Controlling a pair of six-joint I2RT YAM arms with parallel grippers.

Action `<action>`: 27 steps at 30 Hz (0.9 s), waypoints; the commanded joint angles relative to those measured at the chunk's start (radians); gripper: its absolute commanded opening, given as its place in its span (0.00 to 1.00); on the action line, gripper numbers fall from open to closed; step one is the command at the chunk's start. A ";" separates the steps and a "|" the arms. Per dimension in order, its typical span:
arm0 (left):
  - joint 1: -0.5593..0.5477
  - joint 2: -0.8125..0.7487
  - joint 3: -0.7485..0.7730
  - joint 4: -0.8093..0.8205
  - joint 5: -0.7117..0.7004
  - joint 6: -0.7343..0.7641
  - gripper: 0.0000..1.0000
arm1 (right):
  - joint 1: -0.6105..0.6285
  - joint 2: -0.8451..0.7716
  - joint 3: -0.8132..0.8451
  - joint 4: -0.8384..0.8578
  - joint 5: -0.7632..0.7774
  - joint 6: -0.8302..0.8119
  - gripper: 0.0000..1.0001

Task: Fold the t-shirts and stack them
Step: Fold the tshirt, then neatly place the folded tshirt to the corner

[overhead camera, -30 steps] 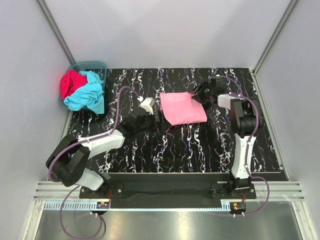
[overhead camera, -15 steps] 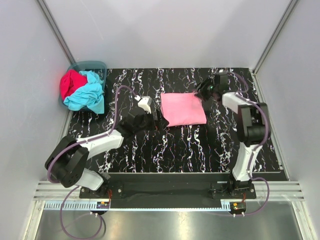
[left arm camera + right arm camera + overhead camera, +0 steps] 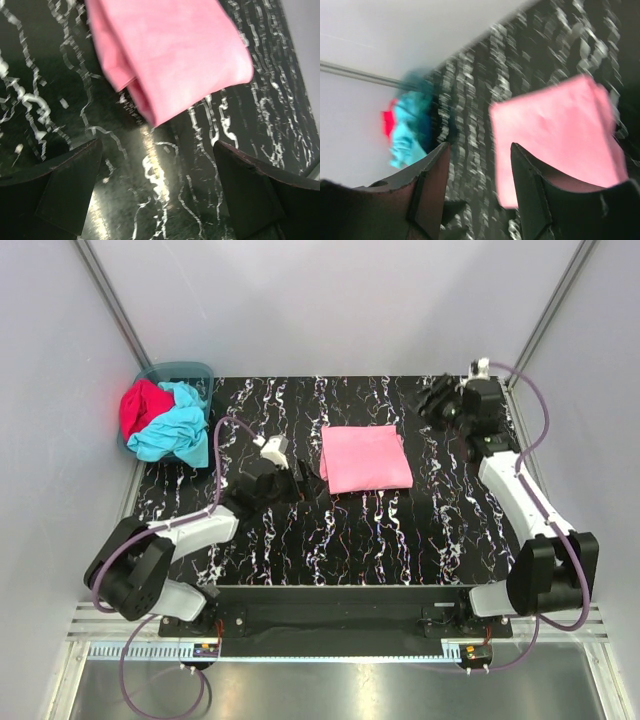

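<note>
Tees first: pink tee (image 3: 366, 458) sits folded into a neat rectangle around the middle of the table (image 3: 380, 540), flat on the black marbled top. Turquoise tee (image 3: 178, 435) and red tee (image 3: 140, 408) are bunched together in the basket (image 3: 190, 370) at the upper left. The turquoise one spills over the near rim, and the red one is tucked behind it on the left.

Left gripper (image 3: 306, 478) is just off the pink tee's left edge, jaws spread wide with nothing between them (the wrist view shows the tee's folded corner just past the fingertips, not touching). Right gripper (image 3: 436, 400) is in the upper right of the frame, apart from the tee, fingers parted and empty too. Right wrist view is pretty blurry, but the pink tee and the basket pile are both in it.
</note>
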 commanded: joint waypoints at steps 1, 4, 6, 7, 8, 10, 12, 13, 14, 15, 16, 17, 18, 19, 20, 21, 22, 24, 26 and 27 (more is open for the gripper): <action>0.022 0.019 -0.063 0.162 0.013 -0.033 0.99 | -0.009 -0.020 -0.186 -0.044 0.095 -0.048 0.59; 0.047 0.071 -0.089 0.261 0.053 -0.053 0.99 | -0.047 -0.014 -0.292 0.018 0.051 -0.048 0.59; 0.068 0.127 -0.087 0.298 0.075 -0.064 0.99 | -0.070 -0.004 -0.352 0.049 0.020 -0.042 0.60; 0.075 0.147 -0.084 0.329 0.096 -0.071 0.99 | -0.075 0.002 -0.367 0.091 0.021 -0.039 0.60; 0.079 0.167 -0.083 0.341 0.105 -0.076 0.99 | -0.075 0.011 -0.380 0.117 0.023 -0.031 0.60; 0.090 0.223 -0.068 0.372 0.127 -0.090 0.99 | -0.077 0.026 -0.416 0.147 0.026 -0.020 0.60; 0.099 0.269 -0.046 0.387 0.138 -0.097 0.99 | -0.080 0.034 -0.459 0.200 0.047 0.000 0.60; 0.101 0.281 -0.037 0.388 0.145 -0.100 0.99 | -0.080 0.045 -0.476 0.260 0.051 0.018 0.60; 0.105 0.307 -0.029 0.388 0.150 -0.102 0.99 | -0.081 0.055 -0.492 0.286 0.051 0.029 0.60; 0.113 0.318 -0.012 0.392 0.154 -0.111 0.99 | -0.081 0.071 -0.508 0.309 0.042 0.036 0.60; 0.117 0.330 -0.006 0.395 0.168 -0.113 0.99 | -0.081 0.104 -0.513 0.352 0.031 0.047 0.60; 0.119 0.350 0.003 0.395 0.168 -0.114 0.99 | -0.080 0.124 -0.516 0.367 0.022 0.056 0.60; 0.122 0.362 0.027 0.386 0.170 -0.111 0.99 | -0.080 0.144 -0.521 0.386 0.005 0.064 0.60; 0.125 0.374 0.040 0.380 0.177 -0.111 0.99 | -0.081 0.183 -0.525 0.435 -0.003 0.085 0.60; 0.128 0.402 0.054 0.378 0.182 -0.111 0.99 | -0.081 0.201 -0.533 0.462 -0.009 0.099 0.60; 0.136 0.416 0.081 0.375 0.187 -0.116 0.99 | -0.080 0.220 -0.545 0.490 -0.018 0.111 0.60; 0.140 0.431 0.093 0.377 0.202 -0.122 0.99 | -0.080 0.256 -0.551 0.539 -0.021 0.137 0.61; 0.151 0.471 0.127 0.386 0.217 -0.139 0.99 | -0.081 0.296 -0.556 0.578 -0.029 0.158 0.61; 0.156 0.506 0.170 0.381 0.233 -0.143 0.99 | -0.081 0.353 -0.555 0.625 -0.040 0.176 0.61; 0.159 0.516 0.182 0.368 0.234 -0.142 0.99 | -0.081 0.373 -0.550 0.641 -0.049 0.182 0.61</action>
